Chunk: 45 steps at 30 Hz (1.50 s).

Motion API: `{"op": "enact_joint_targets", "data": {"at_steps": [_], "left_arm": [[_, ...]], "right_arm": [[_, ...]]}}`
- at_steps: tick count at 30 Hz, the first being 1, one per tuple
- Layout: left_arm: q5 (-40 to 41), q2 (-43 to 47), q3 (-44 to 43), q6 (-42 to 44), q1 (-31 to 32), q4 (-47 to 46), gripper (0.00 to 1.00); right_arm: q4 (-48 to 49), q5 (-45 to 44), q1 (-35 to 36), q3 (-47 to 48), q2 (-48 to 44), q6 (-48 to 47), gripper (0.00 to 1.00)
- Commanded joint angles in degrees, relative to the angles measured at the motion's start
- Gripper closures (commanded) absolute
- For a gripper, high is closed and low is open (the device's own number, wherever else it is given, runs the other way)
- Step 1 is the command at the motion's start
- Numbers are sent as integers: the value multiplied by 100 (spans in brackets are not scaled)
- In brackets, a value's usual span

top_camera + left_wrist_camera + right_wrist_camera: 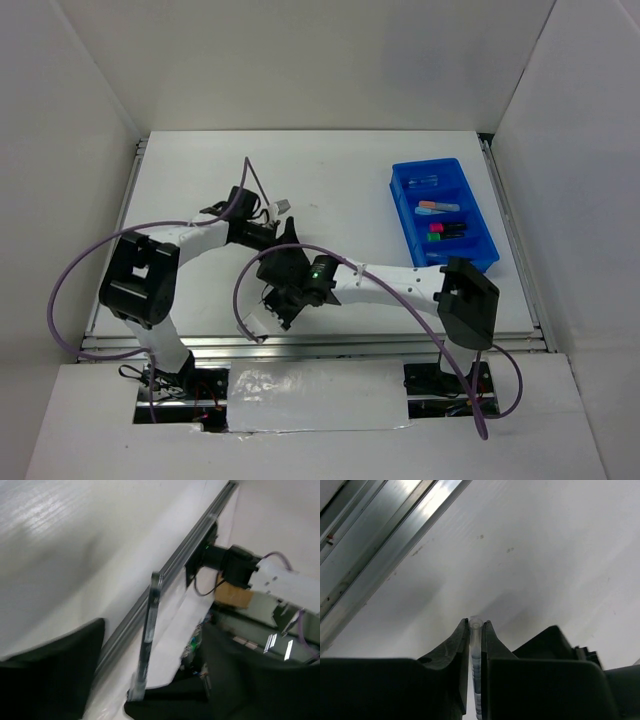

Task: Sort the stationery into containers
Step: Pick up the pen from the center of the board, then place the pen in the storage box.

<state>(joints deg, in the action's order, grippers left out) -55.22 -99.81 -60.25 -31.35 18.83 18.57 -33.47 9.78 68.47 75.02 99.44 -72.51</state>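
white table (340, 190), blue tray (481, 222) at its far right with a few markers inside, left gripper (152, 630) jaws spread wide, right gripper (475, 630) pinched tight on a thin pen (475, 622) over mid-table, pen held by one end, sticking out crosswise from the fingertips

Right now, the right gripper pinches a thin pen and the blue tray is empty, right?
Not quite: the blue tray isn't empty; the top view shows markers lying in its compartments. The right gripper does pinch the thin pen, as its wrist view shows.
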Motion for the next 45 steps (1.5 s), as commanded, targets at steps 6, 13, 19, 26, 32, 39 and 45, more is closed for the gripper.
{"op": "enact_joint_targets", "data": {"at_steps": [6, 13, 19, 26, 32, 39, 45], "left_arm": [[503, 427, -444, 630, -283, 622, 1], [1092, 901, -111, 481, -1232, 420, 1], [1048, 1166, 145, 604, -1479, 393, 1], [1005, 850, -145, 674, -1295, 446, 1], [1233, 595, -593, 982, -1154, 745, 1], [1645, 612, -541, 1202, -1153, 841, 1], [1796, 673, -470, 1263, -1162, 868, 1]], "right_arm": [[-211, -222, 79, -85, -767, 272, 100], [-633, -355, -699, -155, -1768, 1124, 100], [-1398, 1120, -2949, 574, -2516, 1925, 100], [-2022, 2413, -5947, 92, -3176, 425, 100], [-2699, 3319, -7505, 179, -2816, -455, 100], [-2604, 3303, -7884, -347, -2482, -1221, 100], [-2314, 2951, -7814, -831, -2280, -1546, 100]]}}
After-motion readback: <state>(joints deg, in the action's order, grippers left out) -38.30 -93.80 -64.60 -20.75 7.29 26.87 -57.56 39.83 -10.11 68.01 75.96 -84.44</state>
